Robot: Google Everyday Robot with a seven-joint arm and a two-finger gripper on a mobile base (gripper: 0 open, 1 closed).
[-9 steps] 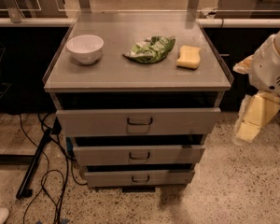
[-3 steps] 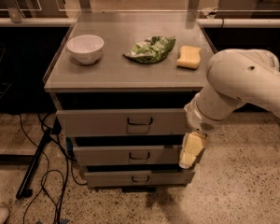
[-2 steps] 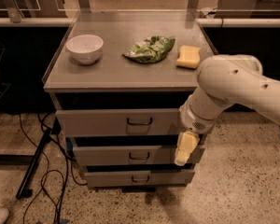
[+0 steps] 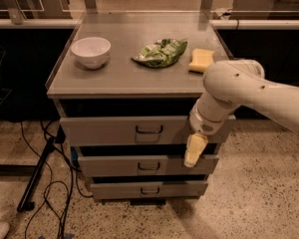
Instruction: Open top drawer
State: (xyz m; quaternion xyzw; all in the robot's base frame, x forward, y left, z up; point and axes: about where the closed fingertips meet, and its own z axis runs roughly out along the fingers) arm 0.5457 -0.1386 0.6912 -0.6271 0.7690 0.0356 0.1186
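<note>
Camera view looks down on a grey drawer cabinet standing on a speckled floor (image 4: 259, 198). Its tabletop (image 4: 114, 78) carries a white bowl (image 4: 90, 52) at the left, a crumpled green bag (image 4: 160, 52) in the middle and a yellow sponge (image 4: 202, 60) at the right, each apart from the others.

Directly under the tabletop sits the top drawer (image 4: 109, 131), the widest front of the three, with a small metal loop handle (image 4: 149, 129) at its centre. A dark gap runs between the tabletop's edge and this front. Below it come the middle drawer (image 4: 114, 166) and the bottom drawer (image 4: 114, 189), both narrower and each with a similar handle.

A thick white arm (image 4: 244, 91) reaches in from the right and bends down in front of the cabinet's right side, covering the right end of the top drawer. The tool (image 4: 195, 150) hangs from it, pale yellow and pointing downward, in front of the lower edge of the top drawer and the dark gap above the middle drawer. It sits to the right of the top drawer's handle and apart from it. The tool is open; whether it touches the drawer front cannot be told.

Black cables (image 4: 52, 203) trail over the floor at the cabinet's left
</note>
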